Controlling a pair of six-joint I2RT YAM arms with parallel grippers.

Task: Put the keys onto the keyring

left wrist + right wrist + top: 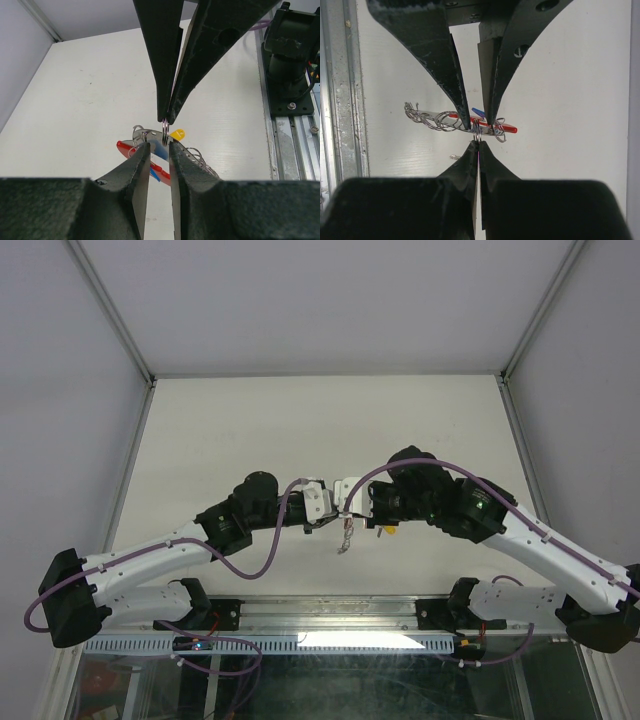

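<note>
Both grippers meet over the middle of the table (250, 420). My right gripper (478, 142) is shut on the silvery ring (477, 132) of the keyring, whose red tab (507, 129) and chain (422, 116) lie across below it. In the left wrist view the same ring (165, 134) sits pinched under the right gripper (166, 120). My left gripper (159, 145) stands narrowly parted with nothing in the gap. The yellow key (177, 134) lies just behind the ring, free of both grippers. From above, the chain (345, 538) dangles between the arms.
A metal rail (290, 130) with the right arm's base (290, 50) runs along the table's near edge. White enclosure walls (60, 390) close in the table's sides and back.
</note>
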